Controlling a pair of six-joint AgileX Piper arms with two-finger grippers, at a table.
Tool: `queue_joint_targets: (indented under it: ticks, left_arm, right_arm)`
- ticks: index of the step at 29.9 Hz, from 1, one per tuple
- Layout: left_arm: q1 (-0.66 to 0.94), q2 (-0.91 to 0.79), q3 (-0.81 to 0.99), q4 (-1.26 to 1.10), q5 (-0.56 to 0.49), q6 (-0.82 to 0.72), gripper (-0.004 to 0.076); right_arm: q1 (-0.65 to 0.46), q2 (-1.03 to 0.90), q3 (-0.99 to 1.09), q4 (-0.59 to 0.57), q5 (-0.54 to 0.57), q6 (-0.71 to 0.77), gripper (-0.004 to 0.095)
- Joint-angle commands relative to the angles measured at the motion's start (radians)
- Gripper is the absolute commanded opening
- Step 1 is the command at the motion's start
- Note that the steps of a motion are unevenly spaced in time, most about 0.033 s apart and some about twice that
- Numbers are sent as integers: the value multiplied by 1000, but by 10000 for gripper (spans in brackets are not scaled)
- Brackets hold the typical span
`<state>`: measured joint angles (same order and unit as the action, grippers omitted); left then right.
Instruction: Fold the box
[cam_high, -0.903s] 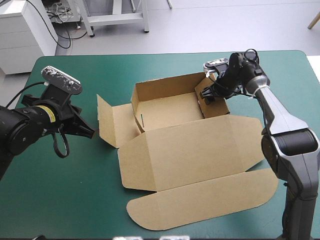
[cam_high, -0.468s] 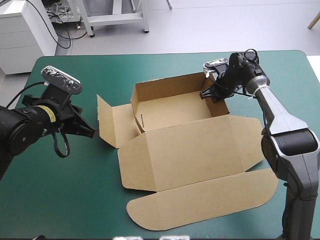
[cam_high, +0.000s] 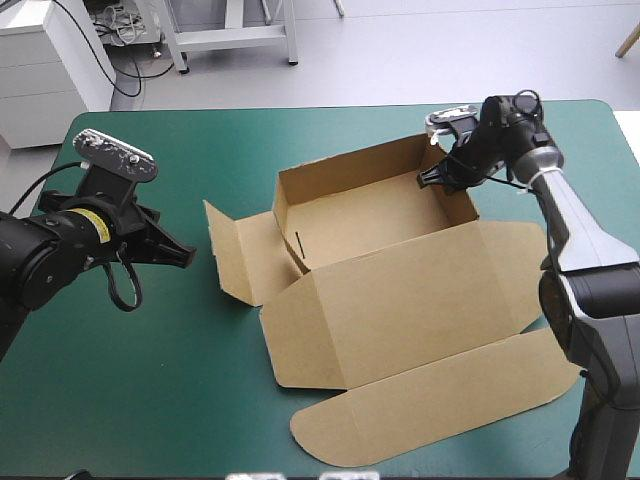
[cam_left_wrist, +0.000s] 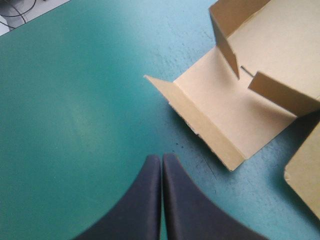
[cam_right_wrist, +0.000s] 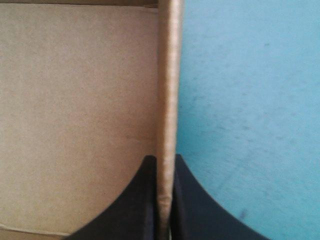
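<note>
Now my right pincer (cam_high: 437, 180) is clamped on the box (cam_high: 370, 215): its black fingers stand all but closed, with the upright right wall (cam_right_wrist: 168, 90) pinched between them, the tray's brown floor on one side and the bare teal-green cover (cam_high: 130, 380) on the other. Just before, that same pincer sat farther left; since then the whole sheet has slid to the right with it and turned a little, so the lid (cam_high: 400, 300), lying flat on the near side, now reaches close to the table's right edge. My left pincer (cam_high: 185, 258) has hardly moved. It is closed on nothing, its fingers meeting in one point high over the cover, and the open left flap (cam_high: 240, 255) now lies a little farther from it than earlier. The box sits right of the table's middle as an open tray, with its far and right walls raised and the left flap spread outward. I judge that the slide is the start of my right pincer lifting the box and carrying it to the right. The left side still has to be raised and tucked, and my left pincer now has farther to reach for it, while the grip on the right could take the board farther still.
</note>
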<state>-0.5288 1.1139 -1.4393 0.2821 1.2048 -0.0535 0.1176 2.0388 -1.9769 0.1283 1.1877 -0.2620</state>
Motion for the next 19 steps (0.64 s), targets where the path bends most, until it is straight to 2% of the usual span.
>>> queue_joint_targets:
  ticks: [1, 9, 15, 19]
  left_arm:
    - [2, -17, -23, 44, -57, -48, -8]
    - [2, -17, -23, 159, -51, -126, -8]
    - [2, -17, -23, 365, 12, -268, -8]
    - [25, -17, -23, 449, 49, -272, -7]
  right_arm:
    - [-55, -159, -28, 18, -18, -15, -22]
    - [-173, -360, -28, 115, -18, -92, -22]
    - [-235, -469, -28, 116, -18, -92, -22]
    - [-240, -512, -28, 112, -18, -92, -22]
